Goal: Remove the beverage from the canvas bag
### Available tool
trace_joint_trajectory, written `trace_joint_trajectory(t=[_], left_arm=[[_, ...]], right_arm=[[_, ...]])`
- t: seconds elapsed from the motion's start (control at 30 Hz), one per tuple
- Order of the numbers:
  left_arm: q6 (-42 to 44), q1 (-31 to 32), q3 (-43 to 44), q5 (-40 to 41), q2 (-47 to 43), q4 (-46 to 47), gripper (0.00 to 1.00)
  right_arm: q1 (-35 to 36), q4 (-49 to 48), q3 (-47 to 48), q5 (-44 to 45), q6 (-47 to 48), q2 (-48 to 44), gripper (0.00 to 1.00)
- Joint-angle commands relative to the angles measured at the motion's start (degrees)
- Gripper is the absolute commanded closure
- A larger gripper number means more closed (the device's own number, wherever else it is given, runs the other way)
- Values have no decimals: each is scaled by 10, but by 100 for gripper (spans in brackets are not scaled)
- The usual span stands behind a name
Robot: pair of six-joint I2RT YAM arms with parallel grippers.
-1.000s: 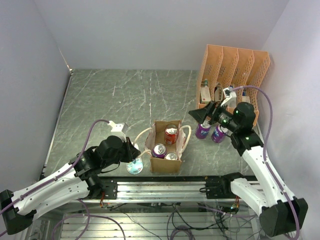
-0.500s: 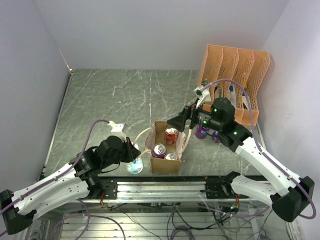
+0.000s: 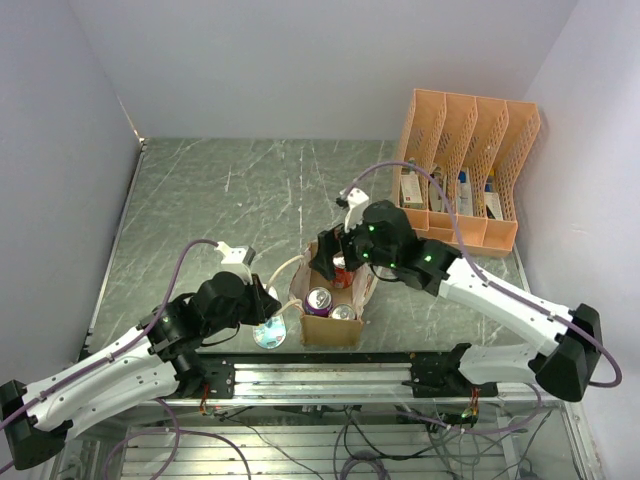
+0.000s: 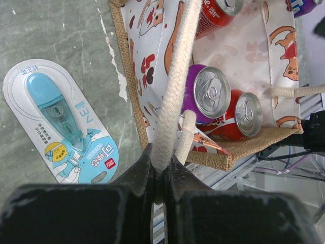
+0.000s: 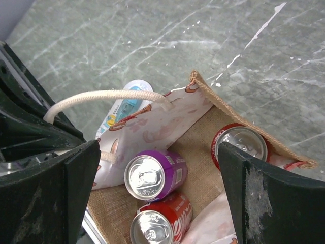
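Observation:
The tan canvas bag (image 3: 330,333) stands open at the table's near edge, with a cartoon-print lining. Three cans stand inside it: a purple one (image 5: 150,175), a red one (image 5: 160,226) beside it, and a red one (image 5: 241,142) at the far end. My left gripper (image 4: 161,170) is shut on the bag's cream rope handle (image 4: 177,86) at the bag's left side (image 3: 268,300). My right gripper (image 5: 158,152) is open and empty. It hovers over the bag's mouth (image 3: 335,262), and its fingers span the purple can and the red can beside it.
A blue correction-tape pack (image 3: 268,335) lies on the table left of the bag. The orange file organizer (image 3: 465,165) stands at the back right with small items in it. Part of a purple can (image 4: 304,6) shows outside the bag's right side. The metal rail runs just below the bag.
My right arm has swung left from near the organizer to above the bag, still open. My left gripper has stayed shut on the handle.

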State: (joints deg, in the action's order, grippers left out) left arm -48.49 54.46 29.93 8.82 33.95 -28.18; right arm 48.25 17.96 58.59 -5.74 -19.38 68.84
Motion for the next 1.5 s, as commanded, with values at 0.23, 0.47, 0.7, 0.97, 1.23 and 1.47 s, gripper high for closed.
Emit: trace_joint_trajectory(t=[0.23,0.47,0.7,0.97,1.23,1.47], left_arm=[[-6,-2,-5,-10,-7,1,93],[-2,-2,-1,-11,-1,0,93],[-1,-2,-1,-12,1,2,93],[0,-2,3,-3,-10,-15,93],[-2,-2,-1,-8,-4,-9,93],[-2,-2,-1,-4,-5,-13,93]], right_arm=[[55,115,41,198,-20,95,0],[59,133,28,284,-40,115,0],[59,141,45,306,-40,176,0],[63,149,61,350,-43,248,0],[64,110,50,354,-53,295,0],[65,98,49,366,-59,321,0]])
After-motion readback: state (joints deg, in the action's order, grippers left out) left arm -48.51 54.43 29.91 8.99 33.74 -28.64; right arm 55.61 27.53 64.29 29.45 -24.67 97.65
